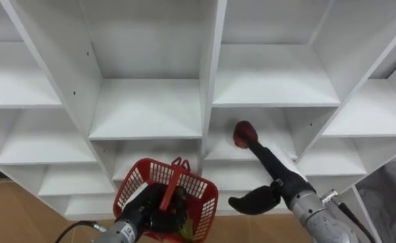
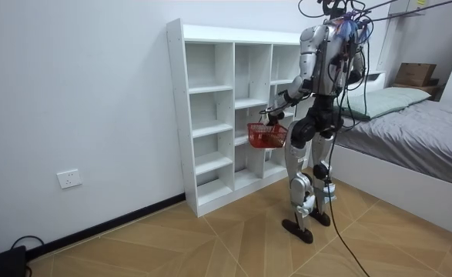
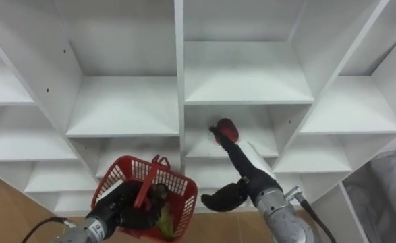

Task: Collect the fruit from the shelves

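A red fruit (image 1: 243, 132) lies on a shelf in the middle column of the white closet (image 1: 147, 111). My right hand (image 1: 273, 167) reaches into that compartment with its fingers stretched out against the fruit and its thumb spread wide below; it is open. A red wire basket (image 1: 196, 191) hangs in front of the lower shelves, and my left hand (image 1: 150, 210) is shut on its handle. Something green (image 1: 187, 231) and a dark item lie in the basket. In the room view I stand upright close to the closet (image 2: 210, 115), holding the basket (image 2: 267, 136) at hip height.
The closet's vertical dividers (image 1: 211, 74) and shelf edges box in the right hand's fingers. Most other compartments hold nothing. A bed (image 2: 418, 138) with a cardboard box (image 2: 414, 74) beyond it stands on the room view's right. The floor is wooden parquet (image 2: 210, 238).
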